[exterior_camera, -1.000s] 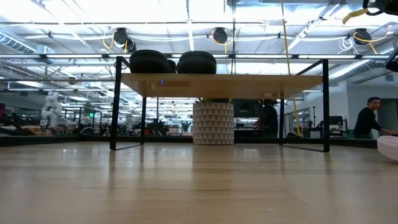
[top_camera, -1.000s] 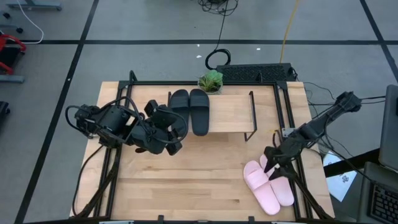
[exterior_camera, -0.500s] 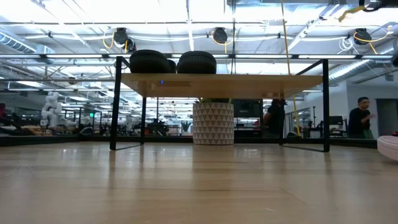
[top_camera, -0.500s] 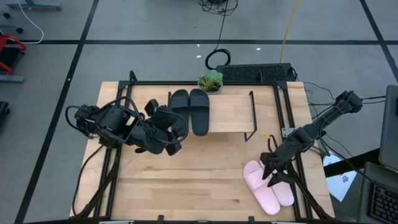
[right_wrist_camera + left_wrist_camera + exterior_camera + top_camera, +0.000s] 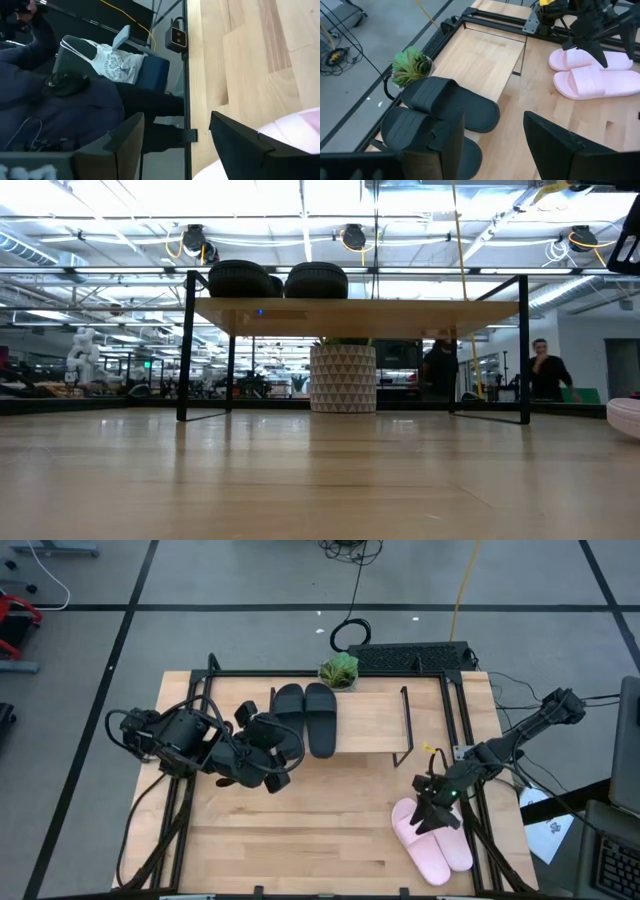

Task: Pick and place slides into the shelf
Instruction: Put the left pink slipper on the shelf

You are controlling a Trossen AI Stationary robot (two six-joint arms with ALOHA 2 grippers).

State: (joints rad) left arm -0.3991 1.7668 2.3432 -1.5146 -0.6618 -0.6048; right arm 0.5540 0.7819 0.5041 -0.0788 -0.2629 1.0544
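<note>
Two black slides already rest side by side on the left end of the shelf; two pink slides lie together on the table, near its right front corner. Count: four slides, one shelf, one potted plant behind the shelf.

Step in hand, as judged: pickup of the pink pair. The right gripper hovers over the toe end of the pink slides, fingers spread, holding nothing. The left gripper waits just beside the shelf's left end, fingers likewise apart and empty.

Next move calls for lowering the right gripper so the fingers straddle one pink strap or sole edge, closing, then carrying that slide to the bare plank right of the black pair.
</note>
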